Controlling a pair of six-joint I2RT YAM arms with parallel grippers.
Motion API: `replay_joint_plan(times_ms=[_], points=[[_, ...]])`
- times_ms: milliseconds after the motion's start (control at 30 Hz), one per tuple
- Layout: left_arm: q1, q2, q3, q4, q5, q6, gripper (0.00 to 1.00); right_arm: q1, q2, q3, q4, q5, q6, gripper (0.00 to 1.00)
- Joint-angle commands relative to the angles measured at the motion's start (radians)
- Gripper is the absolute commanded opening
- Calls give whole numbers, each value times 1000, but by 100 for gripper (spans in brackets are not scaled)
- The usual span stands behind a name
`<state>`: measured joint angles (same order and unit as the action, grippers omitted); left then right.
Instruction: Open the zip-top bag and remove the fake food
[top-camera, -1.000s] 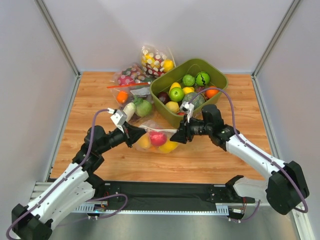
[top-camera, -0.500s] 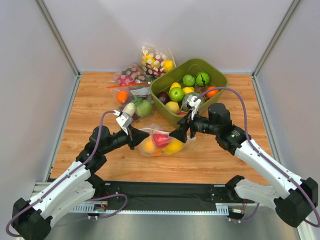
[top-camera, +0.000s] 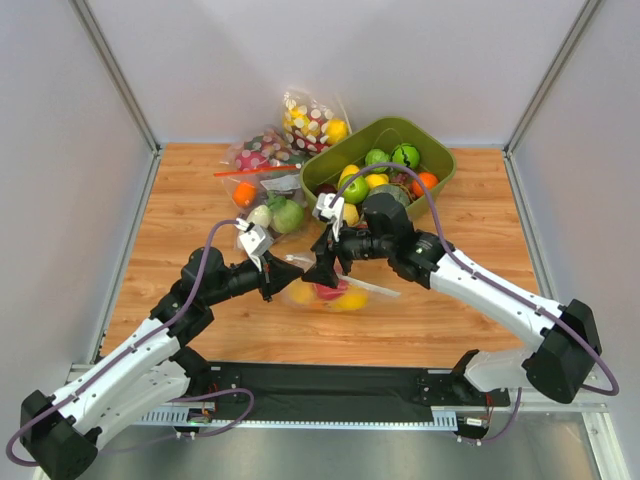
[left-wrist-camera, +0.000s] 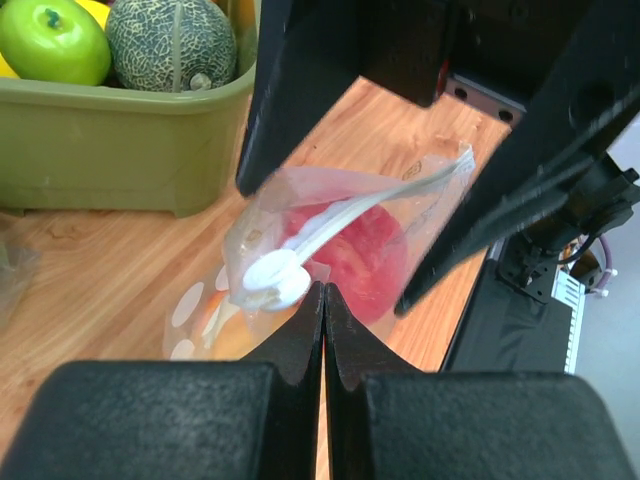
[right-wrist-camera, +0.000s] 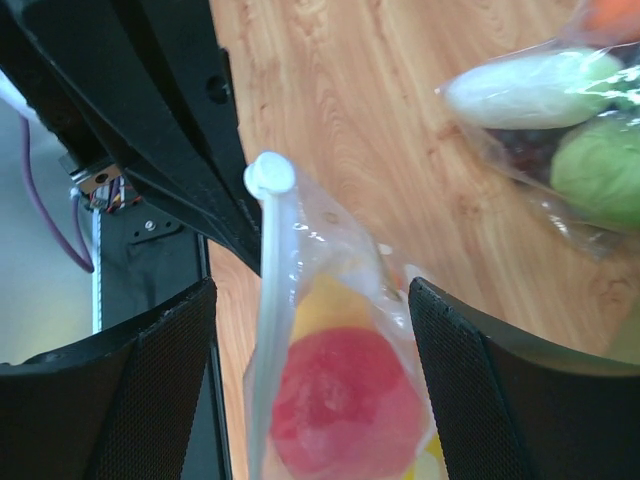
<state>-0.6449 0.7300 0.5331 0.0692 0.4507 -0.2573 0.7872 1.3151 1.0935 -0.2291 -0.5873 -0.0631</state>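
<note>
The zip-top bag (top-camera: 345, 293), clear with white dots and a pale zip strip, is held up above the table between my two grippers. Inside it the fake food shows: a red fruit (right-wrist-camera: 345, 410) and a yellow one (right-wrist-camera: 335, 305). My left gripper (top-camera: 273, 276) is shut on the bag's left edge, just below the white end of the zip strip (left-wrist-camera: 275, 280). My right gripper (top-camera: 322, 270) is wide open and straddles the bag from above. Its fingers (right-wrist-camera: 150, 400) stand either side of the red fruit without touching the bag. The red fruit also shows in the left wrist view (left-wrist-camera: 365, 250).
A green bin (top-camera: 432, 141) of plastic fruit stands at the back right, close behind the right wrist. A bag of white and green vegetables (top-camera: 278, 213) lies just behind the left gripper. A red-zip bag (top-camera: 250, 165) and another dotted bag (top-camera: 312, 120) lie at the back.
My right gripper has swung left from the bag's right end to over its middle, jaws open. The left gripper has kept its grip on the left edge and barely moved.
</note>
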Motion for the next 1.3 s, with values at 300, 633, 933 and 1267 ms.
replay_joint_plan(times_ms=[300,633,933,1267], points=[[-9,-6,102,-90,-36,41,0,37,16,28,-18,41,-52,4],[-10,-52,179,-287,-82,44,32,-12,-69,-53,109,15,25,0],[-10,-75,150,-247,-110,36,69,-52,-97,-104,220,-140,127,0],[-10,37,123,-40,-72,6,73,-55,-109,-121,335,-229,216,0]])
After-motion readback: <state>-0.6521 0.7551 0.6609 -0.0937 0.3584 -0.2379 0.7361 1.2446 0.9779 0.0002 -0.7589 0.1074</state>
